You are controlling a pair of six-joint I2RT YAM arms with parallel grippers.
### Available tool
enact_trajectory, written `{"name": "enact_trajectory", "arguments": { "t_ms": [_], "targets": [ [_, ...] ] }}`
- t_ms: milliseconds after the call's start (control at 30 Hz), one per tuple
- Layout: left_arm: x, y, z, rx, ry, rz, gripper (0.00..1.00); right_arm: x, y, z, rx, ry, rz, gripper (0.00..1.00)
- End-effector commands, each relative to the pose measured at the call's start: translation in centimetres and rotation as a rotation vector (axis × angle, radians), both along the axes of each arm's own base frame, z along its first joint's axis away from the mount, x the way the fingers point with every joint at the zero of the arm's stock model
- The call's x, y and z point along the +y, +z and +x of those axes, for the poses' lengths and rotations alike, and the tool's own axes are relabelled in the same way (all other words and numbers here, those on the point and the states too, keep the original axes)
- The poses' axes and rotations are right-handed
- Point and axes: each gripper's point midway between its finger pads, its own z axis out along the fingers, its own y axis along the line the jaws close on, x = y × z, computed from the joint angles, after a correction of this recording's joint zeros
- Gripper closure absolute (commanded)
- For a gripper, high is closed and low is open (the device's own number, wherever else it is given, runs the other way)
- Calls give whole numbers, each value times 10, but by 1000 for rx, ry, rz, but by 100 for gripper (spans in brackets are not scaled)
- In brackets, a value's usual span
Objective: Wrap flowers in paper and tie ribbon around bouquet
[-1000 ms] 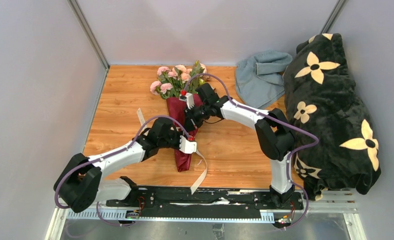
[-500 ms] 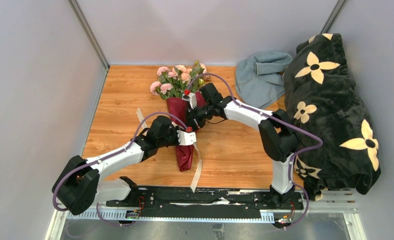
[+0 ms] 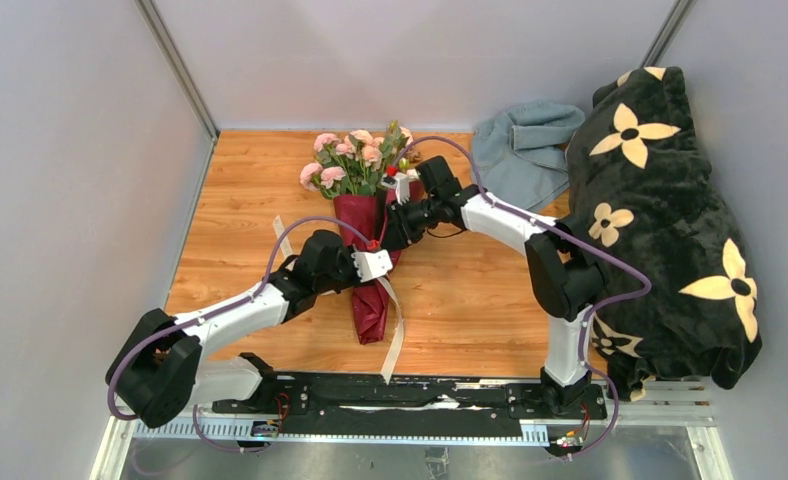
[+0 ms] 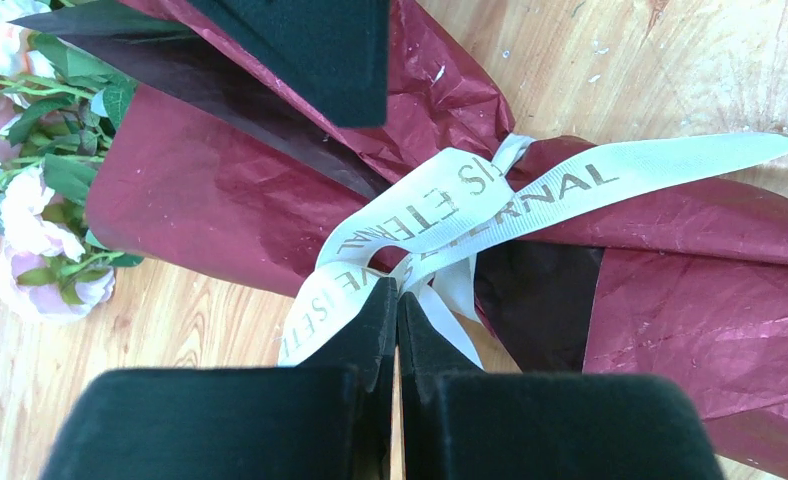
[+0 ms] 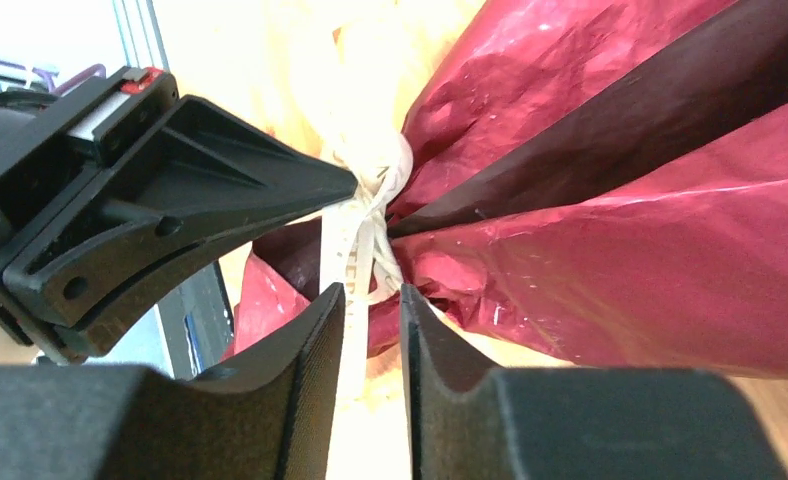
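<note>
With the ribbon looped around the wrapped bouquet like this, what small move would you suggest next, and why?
Probably close the right gripper on the ribbon strand running between its parted fingers, then draw it away from the left gripper. The left gripper is shut on the ribbon's loop beside the paper, and the tie looks loose.

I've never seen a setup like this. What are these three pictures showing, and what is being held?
Two robot arms stand side by side, each ending in a two-finger gripper. The wide picture is from a fixed camera above; the close-ups are from cameras on the wrists. On the wooden table lies a bouquet: pink flowers in dark red paper, a cream ribbon looped round it. The left gripper is shut, pinching the ribbon. The right gripper is open, a ribbon strand between its fingers. A grey-blue cloth and black flowered blanket lie at the right.
</note>
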Motion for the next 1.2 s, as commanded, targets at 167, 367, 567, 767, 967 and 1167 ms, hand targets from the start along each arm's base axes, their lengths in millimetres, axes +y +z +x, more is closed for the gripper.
{"name": "enact_trajectory", "arguments": {
  "t_ms": [167,367,567,767,967,1167],
  "targets": [
    [-3,-3,-2,19,-2,-25,100,21,-24,18,-38,9,-59,85],
    [-3,-6,-5,27,-7,-26,100,28,-41,-6,1,113,-68,87],
    [-2,-10,-7,28,-13,-18,100,38,-43,-30,40,208,-19,88],
    [1,-12,-8,28,-12,-10,100,47,-35,-35,71,209,62,87],
    [0,-9,-6,16,-6,-19,100,52,-40,-33,110,183,87,83],
    [7,-2,4,49,99,-102,100,54,-35,-37,97,189,140,75]
  ]
}}
